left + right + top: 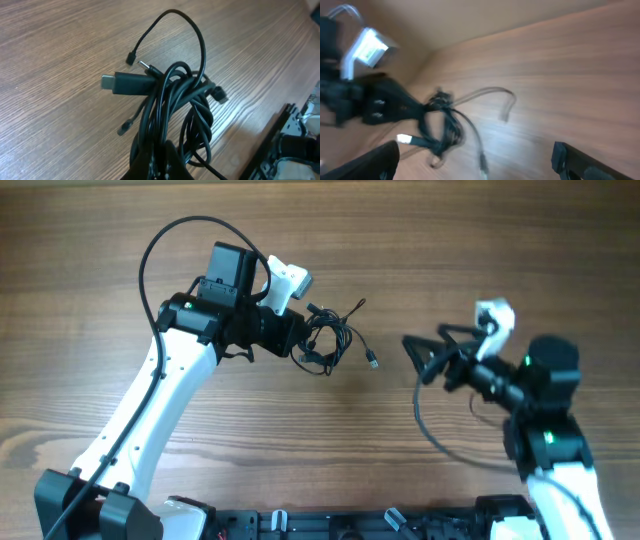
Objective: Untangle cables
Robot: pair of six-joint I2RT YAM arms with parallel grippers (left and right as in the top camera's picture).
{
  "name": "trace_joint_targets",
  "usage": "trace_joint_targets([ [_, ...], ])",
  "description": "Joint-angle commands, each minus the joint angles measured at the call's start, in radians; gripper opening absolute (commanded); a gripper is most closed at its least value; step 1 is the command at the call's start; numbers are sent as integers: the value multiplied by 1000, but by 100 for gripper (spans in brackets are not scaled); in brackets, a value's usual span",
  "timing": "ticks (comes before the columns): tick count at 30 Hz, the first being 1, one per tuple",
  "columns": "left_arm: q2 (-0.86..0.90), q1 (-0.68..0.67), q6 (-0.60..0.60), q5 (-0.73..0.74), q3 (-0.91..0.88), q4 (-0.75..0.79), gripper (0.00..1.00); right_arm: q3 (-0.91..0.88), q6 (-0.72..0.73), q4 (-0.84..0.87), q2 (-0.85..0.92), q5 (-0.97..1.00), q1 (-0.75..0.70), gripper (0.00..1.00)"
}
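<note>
**Cables** (328, 340): thin black cords wound into one loose knot, just above centre of the overhead frame. Lifted off the table (100, 260); how far clear of it: cannot tell. In the left wrist frame, several crossing loops at lower centre, a flat wide plug (125, 84) poking out left, a slim pin plug (146, 66) just above it, and one long strand arching to upper centre. In the overhead frame, one free end with a silver tip (373, 362) trailing right of the knot.

**Left gripper** (300, 342): clenched on the knot's left side, loops pinched between the jaws.

**Right gripper** (414, 360): spread wide, grasping nothing. Right of centre, well apart from the knot, pointed toward it.

**Step in hand, as judged:** pass the bundle from the left gripper to the right.

**Handling:**
- Take the bundled loops, not the trailing free end.
- Close before the left jaws open.
- Move off rightward, slow and level, only once the left jaws are open.
- Stop if the loops tighten.
</note>
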Motion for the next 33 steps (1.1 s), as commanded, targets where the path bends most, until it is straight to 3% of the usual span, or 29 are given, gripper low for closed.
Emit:
trace_joint_targets([
  [1,-17,2,16,76,19,4,4,22,100,198,181,-314,11,100],
  [3,-17,2,18,101,19,3,4,22,6,349,269,-474,24,100],
  [8,-15,2,52,146,18,-5,4,22,-28,473,359,-477,59,97],
  [11,-14,0,68,220,18,-3,4,22,-27,451,366,-442,127,88],
  [15,-14,0,51,259,19,-3,4,19,-70,241,366,-150,230,84],
  [21,-14,-16,37,329,19,0,4,19,-72,267,366,-113,246,79],
  [22,-14,-22,37,329,19,1,4,19,-71,267,366,-98,247,75],
  [25,-14,-39,38,323,19,10,4,19,-43,277,366,-108,246,25],
  [27,-14,-39,38,307,18,26,4,19,33,293,366,-145,247,8],
  [31,-14,-38,27,206,19,72,5,19,117,301,366,-141,246,4],
  [33,-14,-29,-122,33,19,100,4,19,199,301,366,-85,246,4],
])
